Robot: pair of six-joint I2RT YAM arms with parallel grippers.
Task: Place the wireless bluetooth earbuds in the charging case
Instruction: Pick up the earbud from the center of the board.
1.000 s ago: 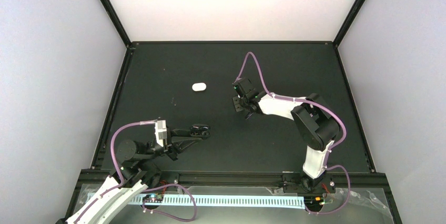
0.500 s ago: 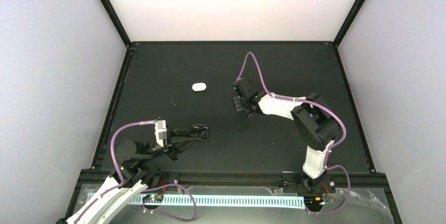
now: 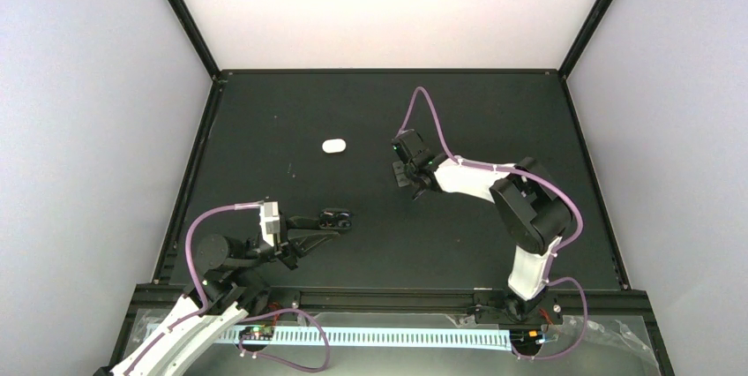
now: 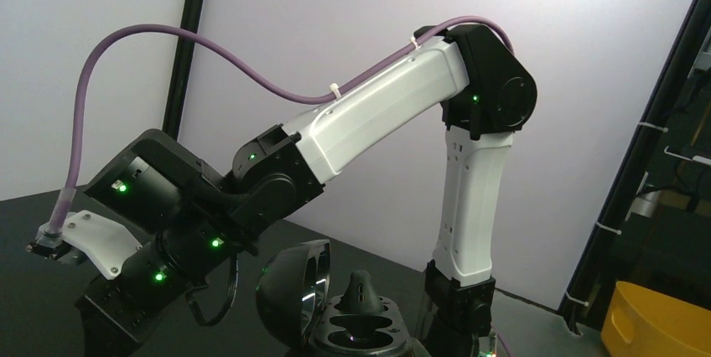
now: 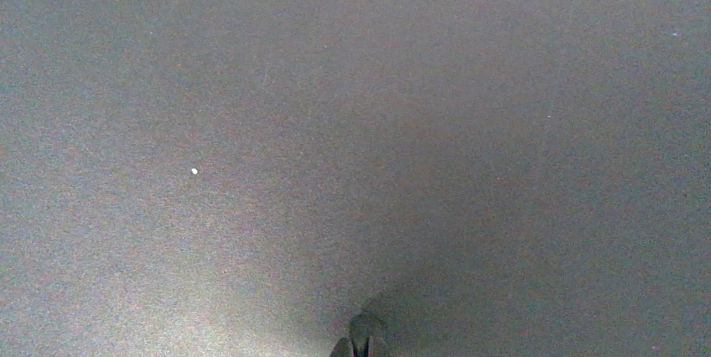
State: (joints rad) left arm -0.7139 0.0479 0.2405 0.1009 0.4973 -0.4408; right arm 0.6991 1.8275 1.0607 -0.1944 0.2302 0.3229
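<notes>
Presently: left tool (image 3: 328, 221) clamped on open black case (image 4: 356, 328), lower left, near the surface's (image 3: 494, 111) front edge. One bud discernible in it. Right tool (image 3: 411, 180) closed, centre frame, well apart from every edge; white case (image 3: 333, 146) apart, upper left of it.

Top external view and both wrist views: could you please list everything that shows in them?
black charging case: one, black, lid open, near-left table, gripped by the left arm.
black earbud: one apparent, dark, upright in that case.
white case: one, white, farther back on the table, alone.
table: one, black.
yellow bin: one, yellow, off the table's edge.
cables: two, purple, one per arm.
left gripper: one, black, jaws shut on the black charging case.
right gripper: one, black, jaws shut, over bare table right of centre.
</notes>
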